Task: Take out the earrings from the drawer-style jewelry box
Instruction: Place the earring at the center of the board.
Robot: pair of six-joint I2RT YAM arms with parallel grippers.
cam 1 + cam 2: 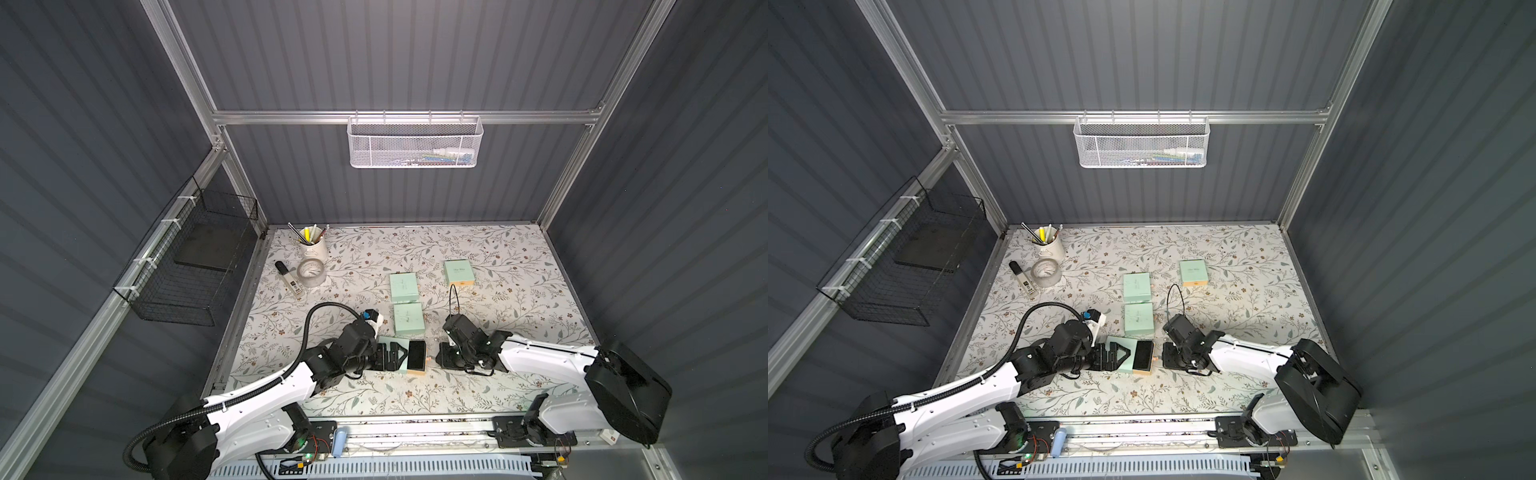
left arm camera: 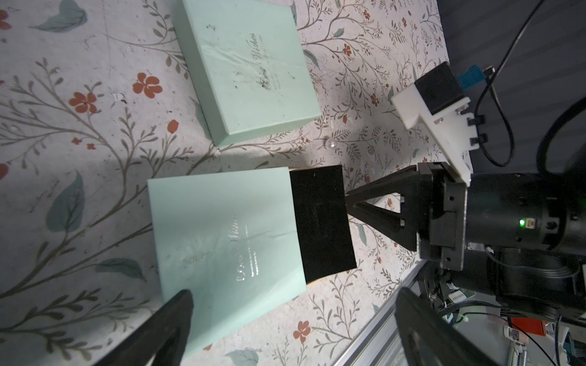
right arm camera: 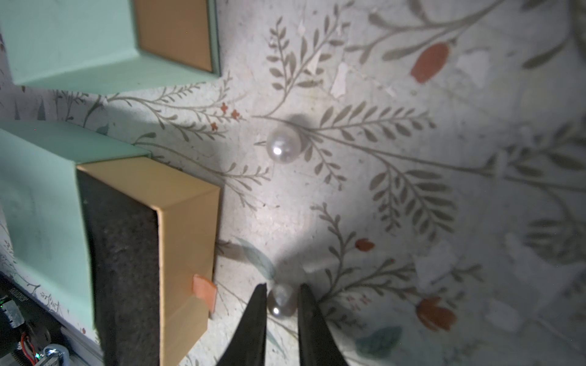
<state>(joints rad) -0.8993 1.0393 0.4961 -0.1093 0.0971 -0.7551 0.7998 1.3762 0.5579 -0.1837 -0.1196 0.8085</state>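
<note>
Lit hard from overhead in both top views, brightest on the floral tabletop [image 1: 478,257], dim on the grey walls [image 1: 415,62]; bowed outward at the edges by a wide lens; soft and slightly smeared throughout. Patchy in the right wrist view: a bright pool around the free earring [image 3: 283,146], with a white glint and a short shadow beside it; darker over the shaded earring [image 3: 280,301]; blurred on the right gripper's fingers [image 3: 253,326] and the mint box [image 3: 41,206]. Glary on the silver lettering [image 2: 245,250] in the left wrist view; out of focus on the left gripper's fingers [image 2: 158,332].
</note>
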